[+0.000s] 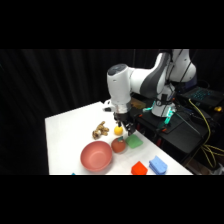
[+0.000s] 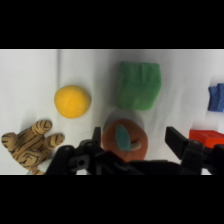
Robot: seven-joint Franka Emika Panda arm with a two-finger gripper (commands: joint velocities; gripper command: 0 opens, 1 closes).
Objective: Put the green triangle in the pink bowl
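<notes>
The green triangle (image 1: 134,141) lies flat on the white table near its right edge; in the wrist view the green triangle (image 2: 139,85) sits at top centre, ahead of the fingers. The pink bowl (image 1: 96,156) stands at the front left and is out of the wrist view. My gripper (image 1: 125,126) hangs a little above the table, just behind the triangle. In the wrist view the gripper (image 2: 136,139) is open, its black fingertips (image 2: 176,140) spread wide and holding nothing, with a red-orange fruit (image 2: 124,140) on the table below the gap.
The red-orange fruit (image 1: 118,145) lies between bowl and triangle. A yellow ball (image 1: 118,130) (image 2: 72,101) and a striped tiger toy (image 1: 100,131) (image 2: 31,144) lie behind them. A red block (image 1: 139,169) (image 2: 206,136) and a blue block (image 1: 157,165) (image 2: 216,97) sit at the front right edge.
</notes>
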